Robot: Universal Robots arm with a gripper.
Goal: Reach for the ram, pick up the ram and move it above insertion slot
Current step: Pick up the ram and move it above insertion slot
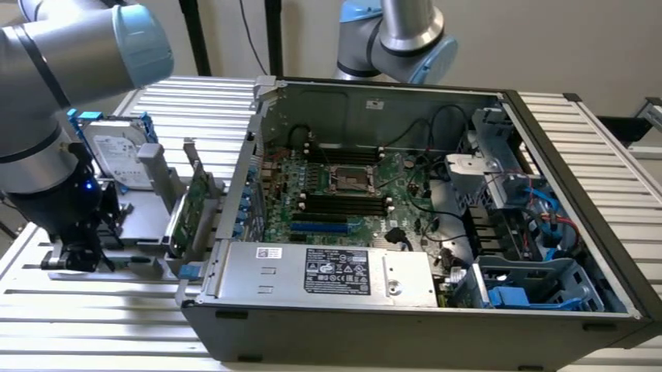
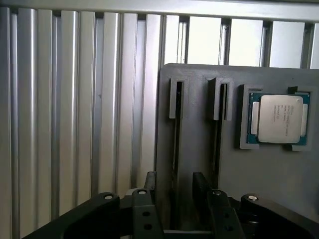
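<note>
At nine o'clock of the open computer case (image 1: 414,335) in the exterior view, the pincer (image 2: 175,184) hangs wide over the grey holder (image 2: 274,174), fingers (image 2: 200,183) either side of the edge-on ram (image 2: 175,149) in its slot.

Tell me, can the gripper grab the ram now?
Probably yes. The open gripper looks to straddle the thin ram, which stands edge-on in the gray holder, with nothing in between.
</note>
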